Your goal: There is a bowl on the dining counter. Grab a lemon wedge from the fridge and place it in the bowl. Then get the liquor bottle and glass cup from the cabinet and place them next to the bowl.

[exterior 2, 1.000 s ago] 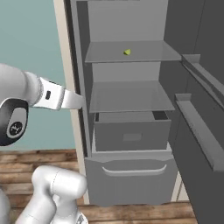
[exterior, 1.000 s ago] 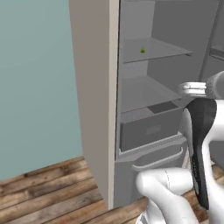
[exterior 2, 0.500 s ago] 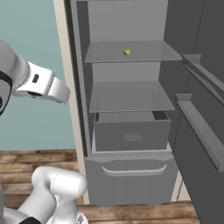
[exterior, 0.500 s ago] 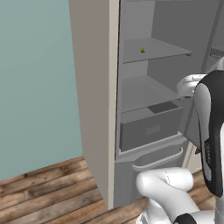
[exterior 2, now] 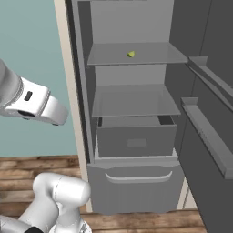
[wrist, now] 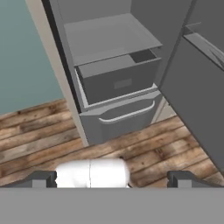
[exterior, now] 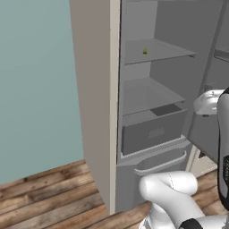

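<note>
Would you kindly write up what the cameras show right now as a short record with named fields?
fridge: door swung open, interior in view
lemon wedge: lying on the upper shelf, alone, untouched
middle shelf: bare
drawer: grey bin below the middle shelf, top partly uncovered at its right rear
gripper: open, holding nothing, pointed at the lower fridge and wood floor
task status: wedge not yet picked up

Even, shadowless, slightly soft rendered light
</note>
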You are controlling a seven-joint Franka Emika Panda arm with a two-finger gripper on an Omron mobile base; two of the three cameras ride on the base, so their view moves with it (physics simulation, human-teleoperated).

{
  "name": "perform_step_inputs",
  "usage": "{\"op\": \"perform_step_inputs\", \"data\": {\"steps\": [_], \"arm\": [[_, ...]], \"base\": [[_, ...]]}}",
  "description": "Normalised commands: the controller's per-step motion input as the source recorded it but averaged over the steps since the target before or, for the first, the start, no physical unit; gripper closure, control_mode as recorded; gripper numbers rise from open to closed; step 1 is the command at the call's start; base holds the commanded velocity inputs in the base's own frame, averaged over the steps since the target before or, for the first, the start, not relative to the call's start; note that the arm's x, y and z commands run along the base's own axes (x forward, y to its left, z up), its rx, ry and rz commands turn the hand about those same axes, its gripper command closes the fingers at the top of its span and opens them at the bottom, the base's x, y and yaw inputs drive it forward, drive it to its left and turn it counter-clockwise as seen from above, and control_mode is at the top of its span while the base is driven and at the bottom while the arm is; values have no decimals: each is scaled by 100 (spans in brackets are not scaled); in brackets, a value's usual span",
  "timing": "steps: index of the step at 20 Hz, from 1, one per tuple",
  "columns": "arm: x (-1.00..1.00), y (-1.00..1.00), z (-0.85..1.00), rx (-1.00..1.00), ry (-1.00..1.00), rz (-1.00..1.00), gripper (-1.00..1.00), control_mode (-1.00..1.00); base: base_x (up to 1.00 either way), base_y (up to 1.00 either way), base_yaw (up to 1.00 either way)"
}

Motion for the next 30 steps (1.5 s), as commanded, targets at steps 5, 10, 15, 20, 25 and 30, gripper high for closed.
{"op": "perform_step_inputs", "data": {"steps": [5,10,15,20,25,30], "arm": [[0,0,0,0,0,0,-100,100],[0,0,0,0,0,0,-100,100],[0,0,0,0,0,0,-100,100],[14,-3,0,0,0,2,-100,-100],[68,0,22,0,-1,5,-100,-100],[60,-6,34,0,-5,0,-100,-100]], "base": [[67,-38,16],[73,-34,27],[51,-46,25],[43,-32,11],[0,0,0],[0,0,0]]}}
